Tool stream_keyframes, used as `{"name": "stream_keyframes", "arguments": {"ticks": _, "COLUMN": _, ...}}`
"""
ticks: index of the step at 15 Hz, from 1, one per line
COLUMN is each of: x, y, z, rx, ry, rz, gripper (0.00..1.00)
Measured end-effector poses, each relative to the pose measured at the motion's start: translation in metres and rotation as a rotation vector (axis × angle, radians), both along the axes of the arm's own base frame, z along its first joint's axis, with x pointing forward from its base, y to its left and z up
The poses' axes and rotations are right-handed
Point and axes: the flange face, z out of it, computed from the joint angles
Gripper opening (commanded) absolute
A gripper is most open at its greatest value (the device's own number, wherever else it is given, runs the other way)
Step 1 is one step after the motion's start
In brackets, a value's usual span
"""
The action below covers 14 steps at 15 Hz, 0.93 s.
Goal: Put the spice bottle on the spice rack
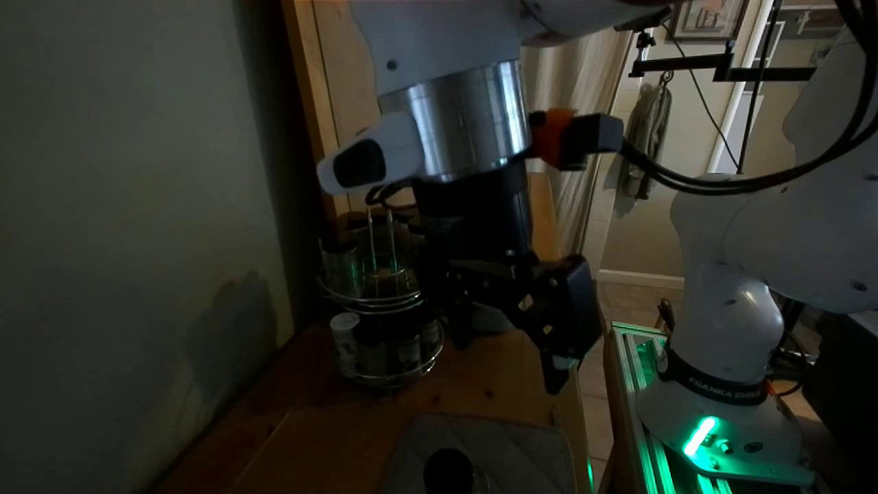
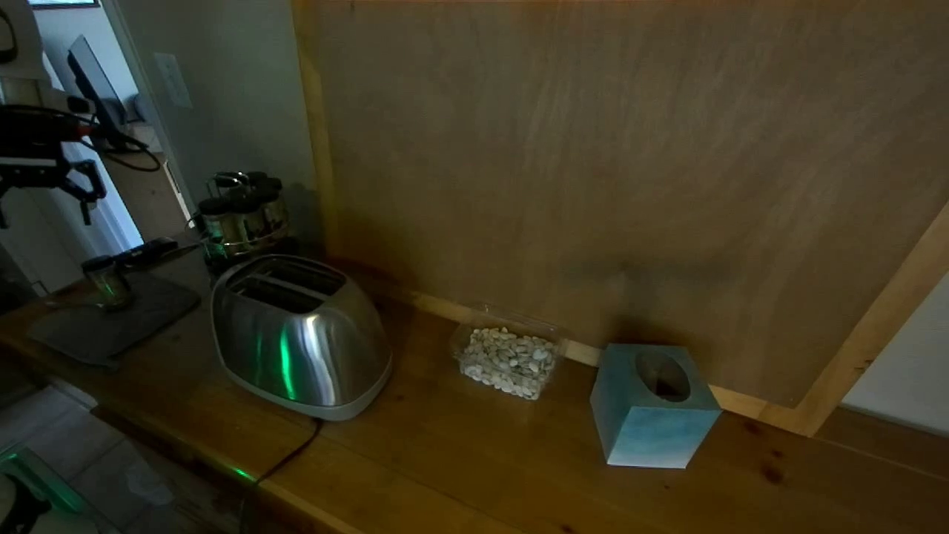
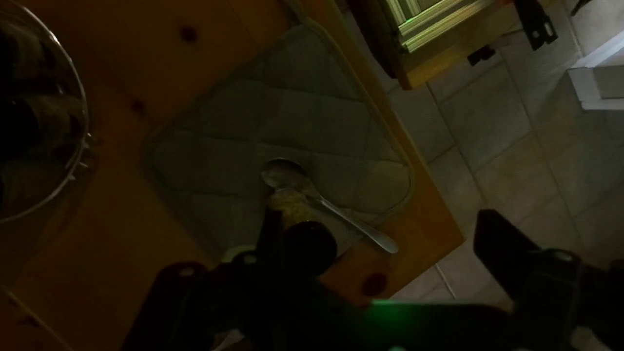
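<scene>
The spice bottle (image 1: 449,470), clear glass with a black lid, stands upright on a grey quilted pot holder (image 1: 511,453). It also shows in an exterior view (image 2: 110,288) and in the wrist view (image 3: 309,246), partly behind a finger. The spice rack (image 1: 374,302), a round two-tier wire stand with dark-lidded jars, stands by the wall; it shows in an exterior view (image 2: 245,222) and at the wrist view's left edge (image 3: 80,97). My gripper (image 1: 511,353) is open and empty, high above the bottle's end of the counter. Its wide-apart fingers show in the wrist view (image 3: 380,219).
A spoon (image 3: 341,214) lies on the pot holder beside the bottle. A silver toaster (image 2: 304,348) stands near the rack. A box of pebbles (image 2: 510,361) and a blue tissue box (image 2: 652,430) are farther along. The counter edge (image 3: 438,209) drops to a tiled floor.
</scene>
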Motion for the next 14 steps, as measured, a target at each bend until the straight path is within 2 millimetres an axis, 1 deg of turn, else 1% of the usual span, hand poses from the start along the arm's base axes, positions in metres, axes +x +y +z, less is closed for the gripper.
{"name": "stream_keyframes", "arguments": {"ticks": 2, "x": -0.005, "y": 0.021, "z": -0.012, "rx": -0.018, "ry": -0.022, "rz": 0.059, "gripper": 1.0}}
{"name": "stream_keyframes", "arguments": {"ticks": 5, "x": -0.005, "y": 0.039, "z": -0.03, "rx": -0.036, "ry": -0.059, "rz": 0.117, "gripper": 1.0}}
{"name": "stream_keyframes", "arguments": {"ticks": 10, "x": 0.007, "y": 0.047, "z": -0.049, "rx": -0.012, "ry": -0.094, "rz": 0.148, "gripper": 1.0}}
{"name": "stream_keyframes", "arguments": {"ticks": 14, "x": 0.01, "y": 0.049, "z": -0.064, "rx": -0.013, "ry": -0.071, "rz": 0.167, "gripper": 1.0}}
